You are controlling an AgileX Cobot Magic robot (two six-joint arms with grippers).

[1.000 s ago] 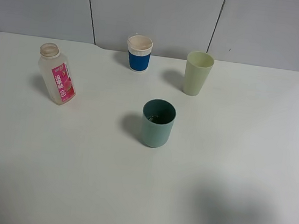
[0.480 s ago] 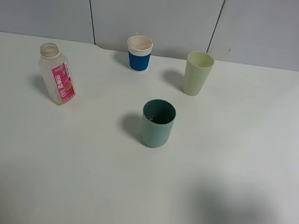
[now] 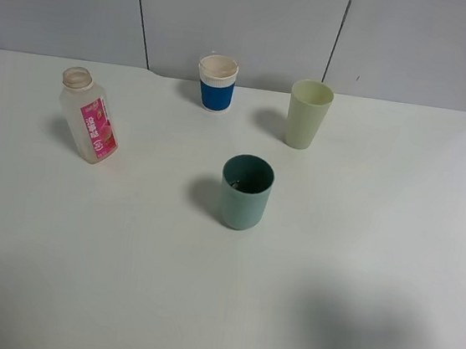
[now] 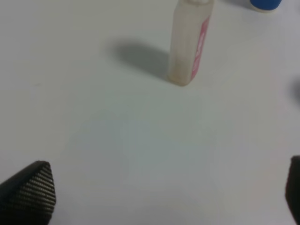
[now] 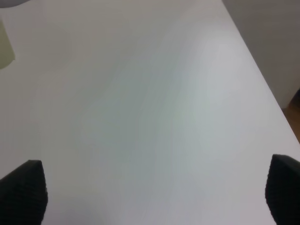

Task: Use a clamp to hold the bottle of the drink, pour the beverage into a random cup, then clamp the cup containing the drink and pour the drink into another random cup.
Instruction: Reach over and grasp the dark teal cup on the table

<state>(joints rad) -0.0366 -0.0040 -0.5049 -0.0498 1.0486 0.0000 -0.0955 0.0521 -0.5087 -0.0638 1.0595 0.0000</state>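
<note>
Pink-labelled drink bottle [image 3: 89,118] stands upright, uncapped, at left of tabletop [image 3: 377,241], well apart from teal cup [image 3: 246,194], presumably leaving grasp room; left claw [image 4: 161,194], facing it, and right claw [image 5: 150,192] both splayed, empty.

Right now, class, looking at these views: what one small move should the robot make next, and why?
Probably ease the left hand forward toward the bottle. That hand is open and empty, the bottle stands upright and untouched ahead of it, and nothing can be poured until it is clamped.
</note>
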